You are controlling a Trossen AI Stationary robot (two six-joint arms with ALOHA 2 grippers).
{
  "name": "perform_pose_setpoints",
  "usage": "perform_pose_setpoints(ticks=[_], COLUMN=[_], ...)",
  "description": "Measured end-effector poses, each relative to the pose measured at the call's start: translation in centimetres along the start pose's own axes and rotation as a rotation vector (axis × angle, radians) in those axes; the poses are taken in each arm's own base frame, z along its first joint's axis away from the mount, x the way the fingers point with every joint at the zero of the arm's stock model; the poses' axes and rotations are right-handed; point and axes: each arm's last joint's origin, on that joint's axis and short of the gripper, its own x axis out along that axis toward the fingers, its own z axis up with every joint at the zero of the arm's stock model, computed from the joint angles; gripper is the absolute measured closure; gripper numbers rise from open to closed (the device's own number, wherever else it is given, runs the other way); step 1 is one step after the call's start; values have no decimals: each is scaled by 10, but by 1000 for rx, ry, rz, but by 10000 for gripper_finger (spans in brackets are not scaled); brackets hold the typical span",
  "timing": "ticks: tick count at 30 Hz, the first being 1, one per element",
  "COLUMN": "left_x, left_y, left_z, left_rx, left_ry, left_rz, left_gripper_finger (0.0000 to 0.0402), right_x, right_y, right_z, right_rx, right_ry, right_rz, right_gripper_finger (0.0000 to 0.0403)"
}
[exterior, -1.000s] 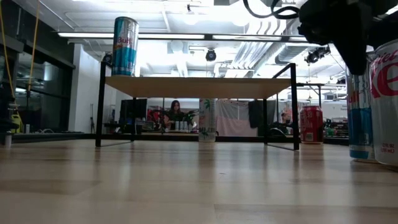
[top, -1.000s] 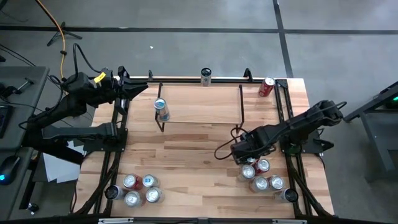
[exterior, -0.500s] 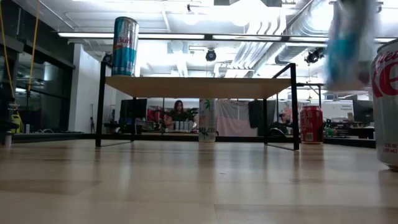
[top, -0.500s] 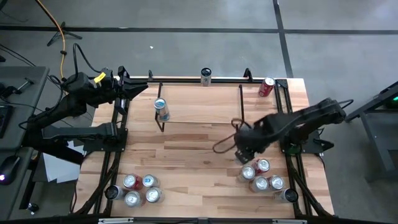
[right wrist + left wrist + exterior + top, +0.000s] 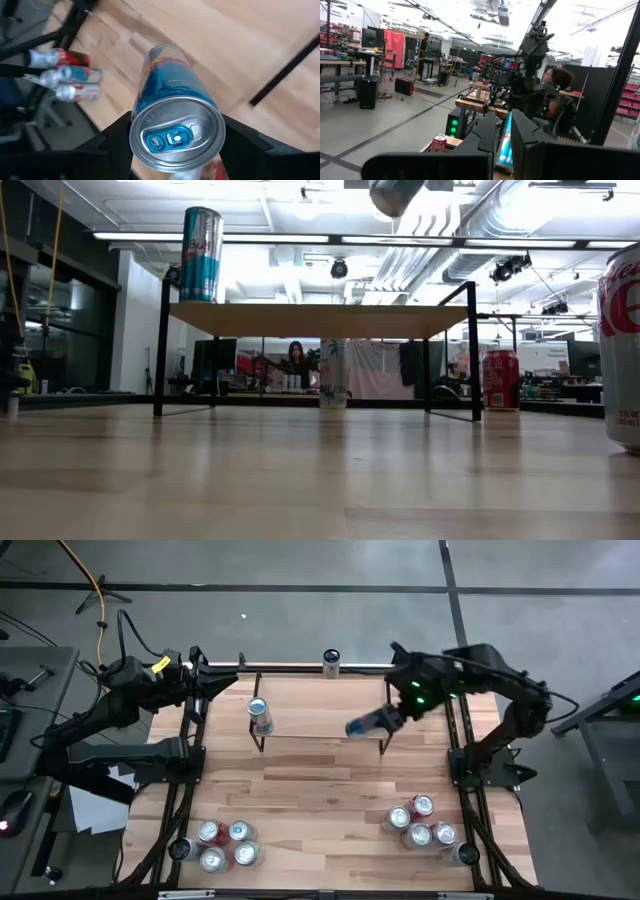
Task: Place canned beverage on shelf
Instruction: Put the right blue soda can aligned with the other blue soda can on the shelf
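The shelf (image 5: 320, 715), a low riser with a wood top and black rod legs (image 5: 315, 320), stands at the table's far middle. One blue can (image 5: 260, 716) is upright on its left end (image 5: 201, 255). My right gripper (image 5: 392, 718) is shut on another blue can (image 5: 365, 726) high over the shelf's right end. Only that can's lower end (image 5: 397, 195) shows in the low view. My left gripper (image 5: 225, 685) waits shut at the far left, off the shelf's left end. My right gripper pinches the blue can's round side near its top end (image 5: 150, 107), one finger (image 5: 112, 137) on each side. The fingers slant down from the table's right and lie across the can. The can is tilted, bottom end toward the table's left, lifted clear above the shelf.
Several cans (image 5: 425, 825) stand at the near right and several more (image 5: 222, 845) at the near left. A pale can (image 5: 331, 663) stands at the far edge behind the shelf, and a red can (image 5: 501, 380) at the far right. The table's middle is bare wood.
My right gripper has lifted a blue can out of the near right group, risen high and swung toward the far edge, over the shelf's right end. It has rolled, so the can has gone from upright to tilted.
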Motion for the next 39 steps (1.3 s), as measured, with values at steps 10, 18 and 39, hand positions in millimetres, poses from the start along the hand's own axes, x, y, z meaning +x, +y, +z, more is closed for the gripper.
perform_pose_setpoints(ticks=[10, 18, 39], left_x=[0, 0, 4], left_y=[0, 0, -1], left_z=[0, 2, 6], left_rx=[-27, -50, -46], left_ry=[-3, -24, -69], left_rz=[0, -5, -15], left_gripper_finger=[399, 399, 399], right_x=[56, 69, 43], right_y=[3, -12, -70], right_z=[59, 69, 19], right_rx=[-144, -157, -25], right_ry=[41, 67, 136], right_rz=[-58, -114, -196], right_gripper_finger=[183, 183, 183])
